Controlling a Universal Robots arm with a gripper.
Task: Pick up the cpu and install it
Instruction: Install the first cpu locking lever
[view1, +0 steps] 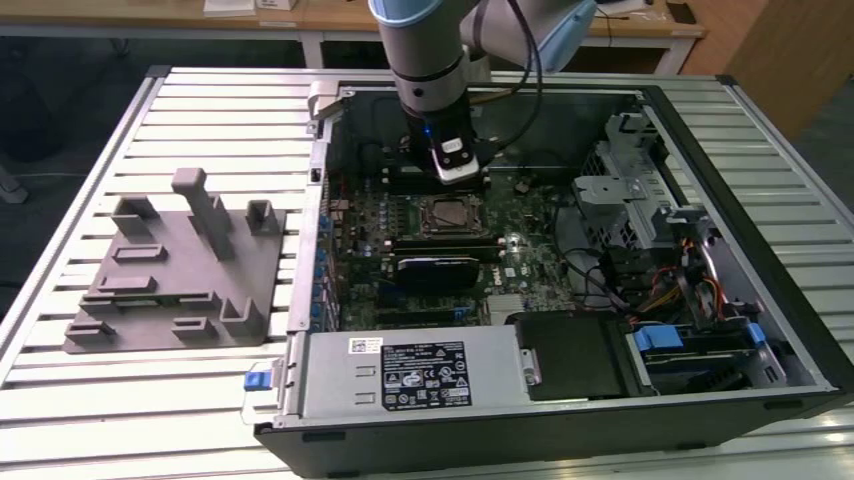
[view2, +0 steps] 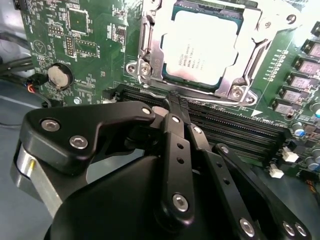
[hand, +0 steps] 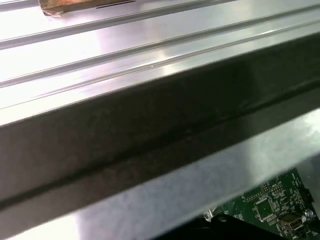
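Second wrist view: cpu (view2: 200, 45) seated in socket (view2: 150, 60).

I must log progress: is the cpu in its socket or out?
In. The cpu lies flat inside the socket frame on the motherboard; the hand is apart from it.

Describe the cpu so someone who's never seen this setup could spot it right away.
Start at the open computer case on the slatted table, and find the green motherboard inside. Near its middle, just under the gripper, the cpu sits in a metal socket frame. Its pale silver square top stands out from the dark slots beside it.
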